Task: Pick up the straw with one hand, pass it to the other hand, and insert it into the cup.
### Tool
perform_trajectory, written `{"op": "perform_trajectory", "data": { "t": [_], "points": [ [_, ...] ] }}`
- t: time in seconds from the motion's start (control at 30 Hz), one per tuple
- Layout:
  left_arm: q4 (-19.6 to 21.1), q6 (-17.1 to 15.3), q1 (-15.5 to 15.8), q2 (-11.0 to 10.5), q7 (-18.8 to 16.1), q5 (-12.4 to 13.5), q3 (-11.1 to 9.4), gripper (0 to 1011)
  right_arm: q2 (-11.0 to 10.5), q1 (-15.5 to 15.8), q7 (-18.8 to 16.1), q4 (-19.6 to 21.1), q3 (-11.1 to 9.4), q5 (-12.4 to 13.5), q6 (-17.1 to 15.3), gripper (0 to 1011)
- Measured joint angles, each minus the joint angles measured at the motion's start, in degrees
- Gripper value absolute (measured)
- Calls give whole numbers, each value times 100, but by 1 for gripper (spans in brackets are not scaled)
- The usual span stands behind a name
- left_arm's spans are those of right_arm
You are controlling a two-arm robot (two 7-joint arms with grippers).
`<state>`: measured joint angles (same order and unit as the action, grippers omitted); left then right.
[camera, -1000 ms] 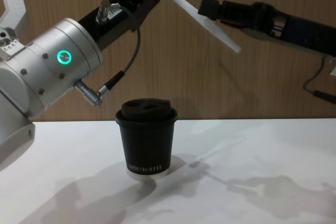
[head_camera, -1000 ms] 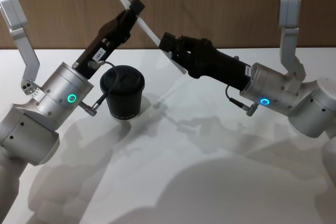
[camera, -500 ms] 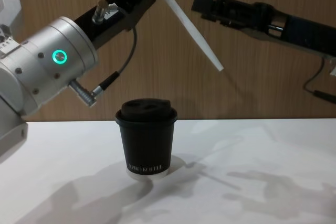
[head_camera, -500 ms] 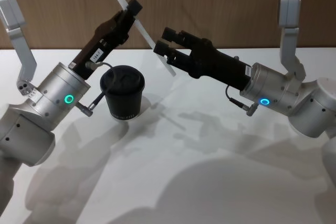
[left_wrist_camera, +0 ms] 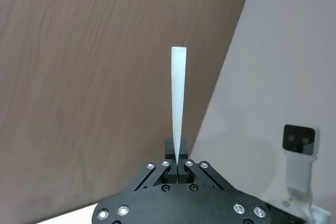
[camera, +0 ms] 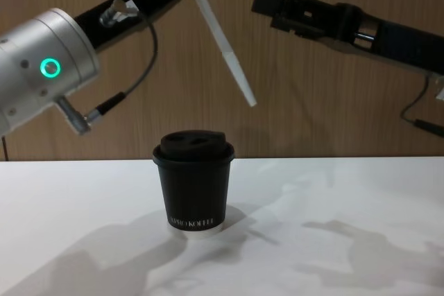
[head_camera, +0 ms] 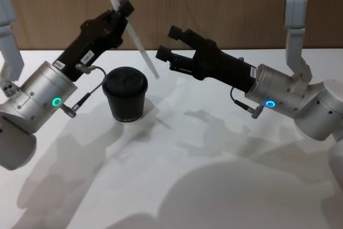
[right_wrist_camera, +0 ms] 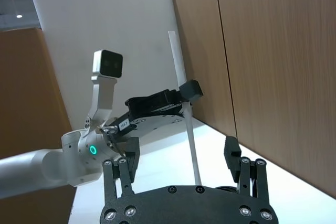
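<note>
Two of the three steps look done to me. The straw (head_camera: pixel 140 46) is clamped between the closed fingers of my left gripper (head_camera: pixel 122 10). My right gripper (head_camera: pixel 167 42) stands spread wide and empty, near the straw but apart from it. So I judge the step in hand to be the insertion. The cup (head_camera: pixel 125 97) sits upright on the table (head_camera: pixel 214 175) below my left gripper. The straw slants down from my fingers, and its lower end hangs in the air above the lid (camera: pixel 194 145), off to the lid's right side. The next move calls for turning the straw nearer to upright, bringing its lower end over the lid's opening, and then lowering it straight. I cannot make out that opening clearly, so the aim will need care. A tip that lands on the lid's solid part could slide off or nudge the light cup. The straw is thin, straight and white, about twice as long as the cup is tall, and looks stiff, with no bend along it. I hold it above its middle, with a shorter length sticking up past my fingers and the longer part free below.
</note>
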<state>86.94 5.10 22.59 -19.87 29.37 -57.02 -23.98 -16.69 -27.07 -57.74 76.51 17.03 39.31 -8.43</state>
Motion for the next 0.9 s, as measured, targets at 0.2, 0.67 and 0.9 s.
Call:
{"op": "perform_trajectory", "data": {
  "t": [0.2,0.67,0.9],
  "points": [
    [302,100,-87,-252,-261,428,52,2,0,0,0,0,0,0,0,1001],
    [678,229,-216,-635,-484,999,180,2,0,0,0,0,0,0,0,1001],
    [735,205,-209,-751,-662,1401,139,2,0,0,0,0,0,0,0,1001]
  ]
}}
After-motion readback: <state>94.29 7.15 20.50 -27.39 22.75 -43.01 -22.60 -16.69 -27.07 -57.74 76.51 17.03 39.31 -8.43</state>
